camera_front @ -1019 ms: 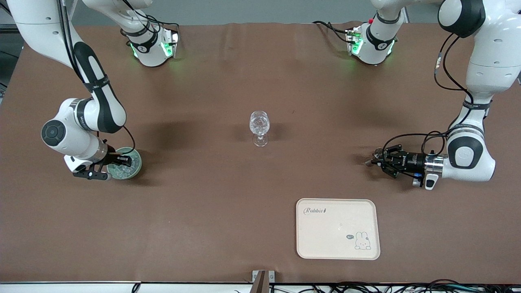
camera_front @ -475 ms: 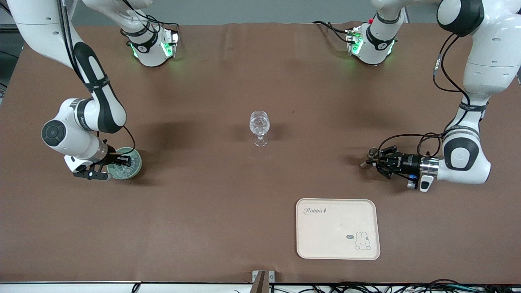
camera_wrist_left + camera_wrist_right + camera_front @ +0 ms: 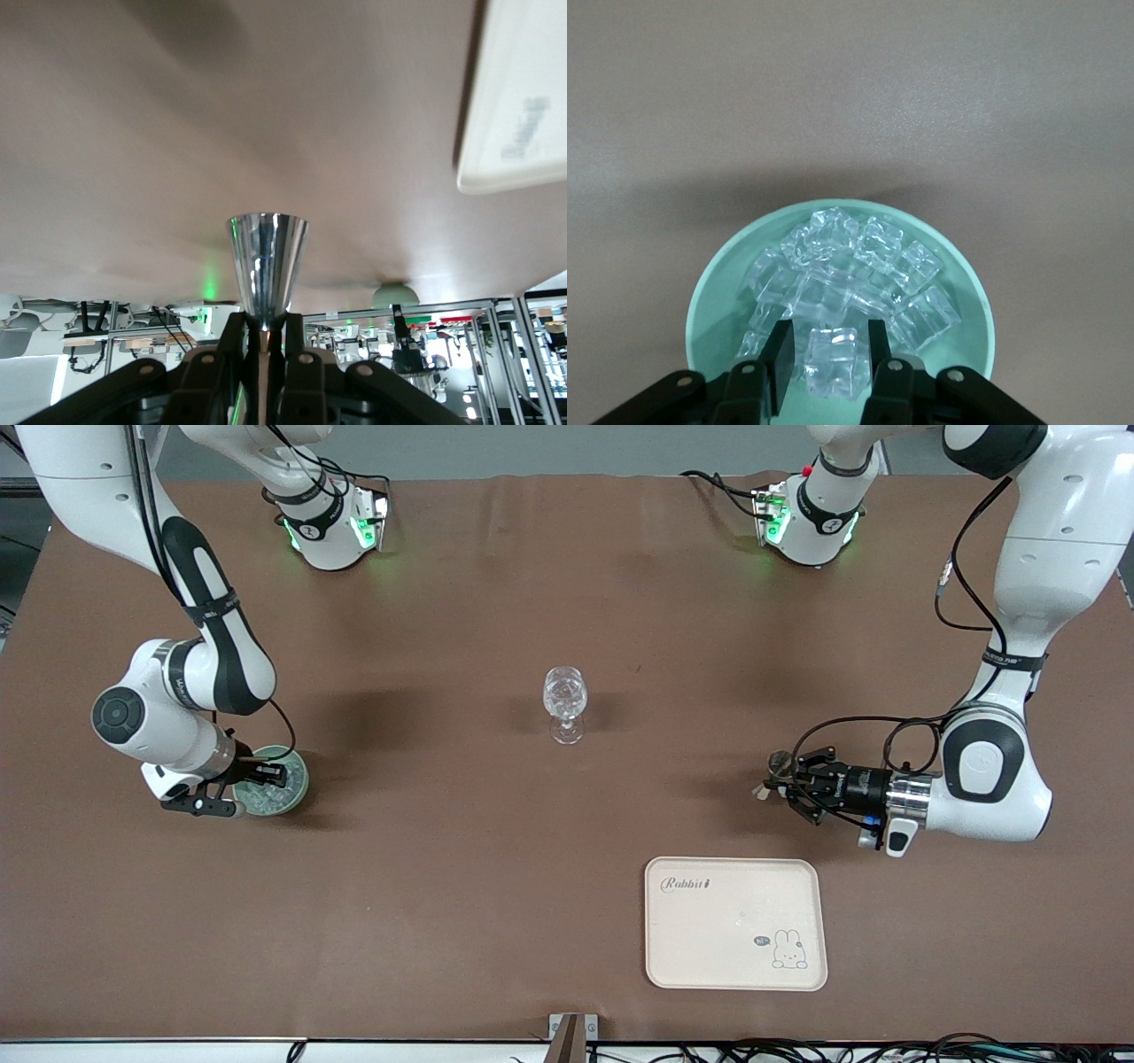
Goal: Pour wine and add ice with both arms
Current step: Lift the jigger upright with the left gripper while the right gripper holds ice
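Observation:
A mint-green bowl point(image 3: 713, 292) heaped with ice point(image 3: 868, 252) sits toward the right arm's end of the table. My right gripper point(image 3: 828, 341) is down in this bowl point(image 3: 297, 784), part open around one ice cube point(image 3: 831, 361). My left gripper point(image 3: 266, 326) is shut on the thin stem of a shiny metal measuring cup point(image 3: 267, 261). It holds the cup point(image 3: 771, 772) low over the table toward the left arm's end. A clear stemmed wine glass point(image 3: 565, 700) stands upright mid-table, apart from both grippers. Wine is out of view.
A cream tray point(image 3: 735, 923) with a rabbit print lies flat, nearer the front camera than the left gripper point(image 3: 790, 778). The two arm bases point(image 3: 332, 531) stand along the table's edge farthest from that camera. A brown cloth covers the table.
The left arm has carried the metal cup toward the middle of the table. The right gripper's fingers closed in a little on the cube; that arm stayed in the bowl.

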Robot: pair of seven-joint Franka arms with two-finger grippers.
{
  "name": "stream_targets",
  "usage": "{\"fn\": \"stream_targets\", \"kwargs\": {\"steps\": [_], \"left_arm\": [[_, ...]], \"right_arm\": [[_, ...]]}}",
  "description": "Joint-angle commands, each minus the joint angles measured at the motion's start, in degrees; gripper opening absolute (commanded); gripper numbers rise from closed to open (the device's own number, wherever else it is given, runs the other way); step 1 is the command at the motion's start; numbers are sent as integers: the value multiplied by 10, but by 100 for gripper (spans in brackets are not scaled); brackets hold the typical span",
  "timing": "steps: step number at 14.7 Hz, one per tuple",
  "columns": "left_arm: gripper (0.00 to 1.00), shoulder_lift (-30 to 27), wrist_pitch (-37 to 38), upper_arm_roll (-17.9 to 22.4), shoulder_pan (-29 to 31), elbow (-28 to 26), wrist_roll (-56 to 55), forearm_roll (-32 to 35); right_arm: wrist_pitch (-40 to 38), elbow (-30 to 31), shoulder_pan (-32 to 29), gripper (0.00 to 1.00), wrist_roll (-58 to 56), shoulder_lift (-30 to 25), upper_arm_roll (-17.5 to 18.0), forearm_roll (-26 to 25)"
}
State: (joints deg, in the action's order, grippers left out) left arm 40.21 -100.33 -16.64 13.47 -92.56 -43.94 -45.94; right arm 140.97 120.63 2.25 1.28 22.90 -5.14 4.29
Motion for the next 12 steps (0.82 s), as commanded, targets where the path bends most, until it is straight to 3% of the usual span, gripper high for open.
{"fn": "stream_targets", "kwargs": {"steps": [1,7,12], "left_arm": [[1,-41,-14,-34,-1,-16,-38,-7],[0,-93,-72,-68,-56,-27,-116,-6],[1,-123,-126,-67,-142,-28,-205,1]], "right_arm": [[4,9,1,42,-7,-4,0,13],[6,18,1,39,-7,-4,0,13],[4,15,-1,17,-2,-4,0,13]]}}
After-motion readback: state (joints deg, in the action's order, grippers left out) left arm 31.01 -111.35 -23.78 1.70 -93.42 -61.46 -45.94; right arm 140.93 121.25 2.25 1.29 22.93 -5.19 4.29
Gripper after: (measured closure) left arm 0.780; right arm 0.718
